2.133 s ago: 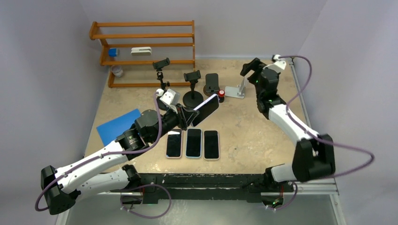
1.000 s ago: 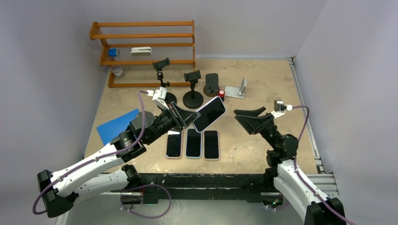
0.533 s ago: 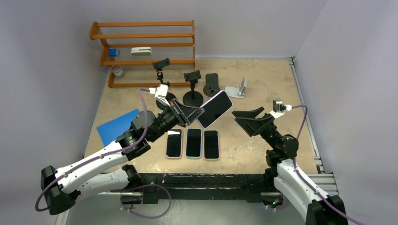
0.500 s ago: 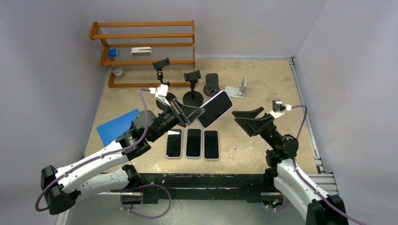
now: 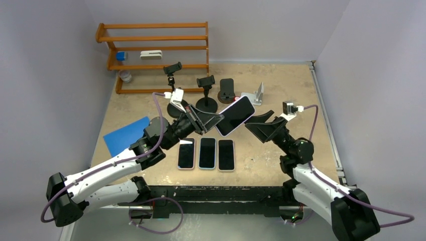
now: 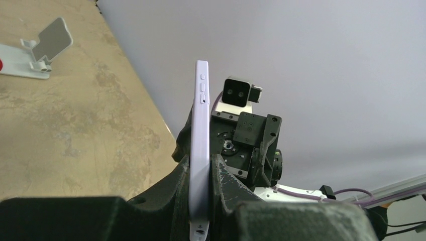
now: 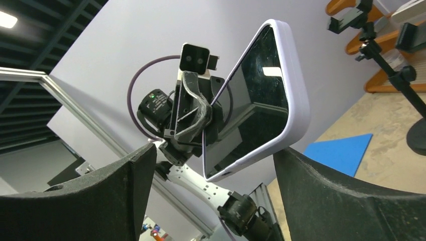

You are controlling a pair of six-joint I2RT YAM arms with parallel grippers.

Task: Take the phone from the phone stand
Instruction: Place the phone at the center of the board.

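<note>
The phone (image 5: pixel 234 115), in a pale lilac case with its dark screen up, is off every stand and held in the air. We see it pinched by one short end between the fingers of the left gripper (image 5: pixel 212 120). From the left wrist view the jaws are clenched on both faces of the phone, and most of its length sticks out past the fingertips.

Directly beyond the phone's free end is the right gripper (image 5: pixel 256 124). Its jaws are spread wide and hold nothing. From the right wrist view its two fingers (image 7: pixel 125 201) frame the phone on either side, with the screen turned towards that camera. The free end is just beside the spread fingertips, and we cannot tell whether they touch it.

Below the two grippers, on the near side, three more phones (image 5: pixel 206 153) lie flat in a row on the table (image 5: pixel 281 85), screens up.

On the far side of the grippers are three black stands (image 5: pixel 206 93) and a white folding stand (image 5: pixel 253 95) that holds nothing.

To the left of the left gripper, beside its arm, a blue sheet (image 5: pixel 125 134) lies flat. A wooden rack (image 5: pixel 155 50) is at the far left corner, well apart from both grippers.
</note>
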